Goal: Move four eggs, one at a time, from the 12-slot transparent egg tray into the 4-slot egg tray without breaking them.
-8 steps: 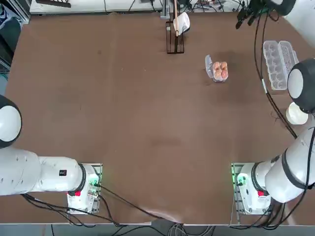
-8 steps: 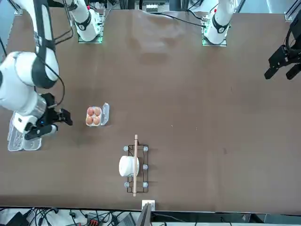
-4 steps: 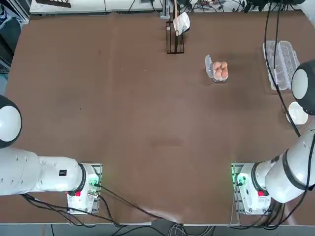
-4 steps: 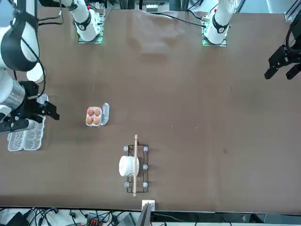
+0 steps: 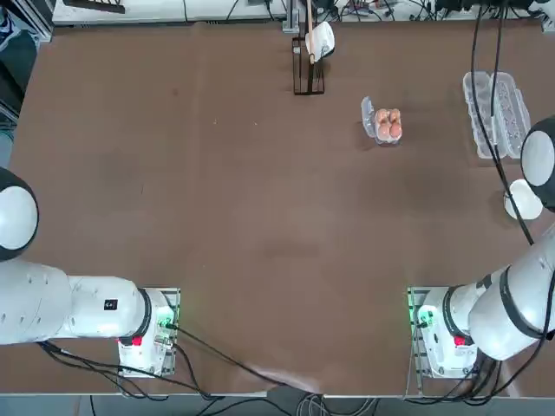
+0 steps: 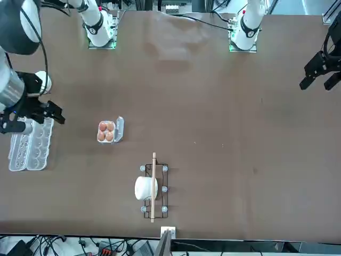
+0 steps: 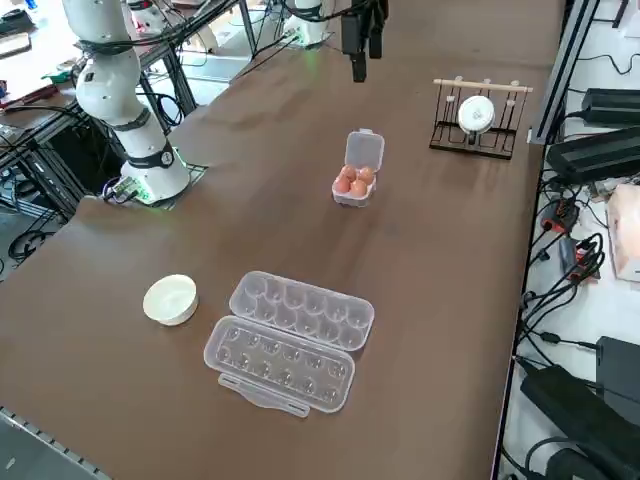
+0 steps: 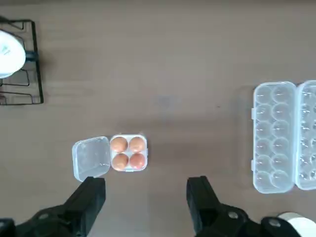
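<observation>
The right gripper's fingers [image 8: 200,197] stand spread wide with nothing between them, and the right gripper [image 6: 33,113] now hangs high above the bare table between the two egg trays, on the robot's right side. A second ago it was lower and just beside the 4-slot egg tray [image 6: 109,131]; since then it has drawn away and risen (the wrist view takes in both trays at once, with bare table between them). The four eggs [image 8: 128,152] fill all four cups of the small tray, its lid [image 8: 91,158] lying open alongside, while the long carton [image 7: 290,340] lies open with every visible cup empty. Nothing appears cracked or spilled. By that showing, the transfer looks finished, and the pull-back reads as a retreat after the last placement rather than a reach for another egg. The white bowl [image 7: 170,299] near the carton sits untouched.
</observation>
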